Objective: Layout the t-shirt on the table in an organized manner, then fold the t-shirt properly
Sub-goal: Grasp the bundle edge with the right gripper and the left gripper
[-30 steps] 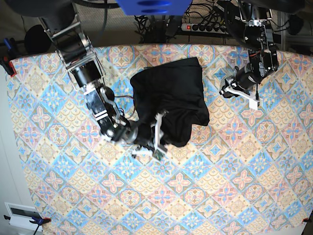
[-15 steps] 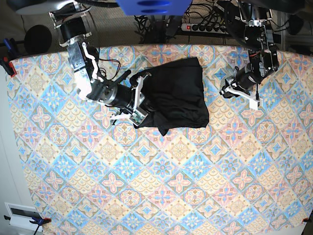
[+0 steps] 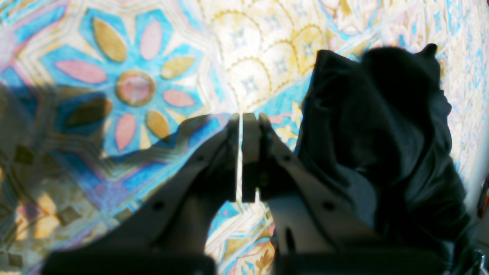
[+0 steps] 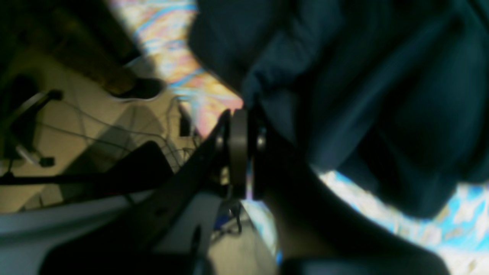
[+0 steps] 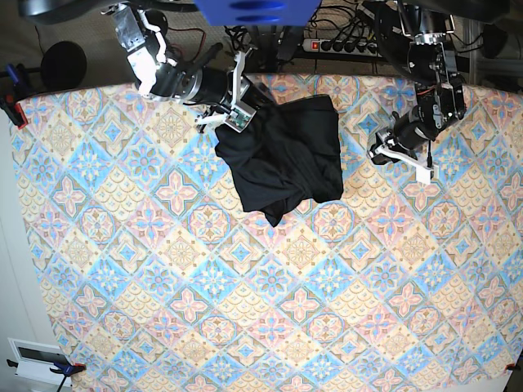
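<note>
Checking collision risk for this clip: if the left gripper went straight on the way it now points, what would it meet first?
Most likely the table cloth just past the shut left gripper. The t-shirt lies off to one side, apparently out of that line, though depth is unclear.

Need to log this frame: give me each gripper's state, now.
Left gripper: closed, empty, beside the t-shirt.
Right gripper: closed at the t-shirt's edge; whether it pinches fabric cannot be told.

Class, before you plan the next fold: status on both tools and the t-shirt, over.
Left tool shut, empty, beside shirt. Right tool shut at the t-shirt edge; hold unclear. Shirt bunched on table. Nothing in the way.
</note>
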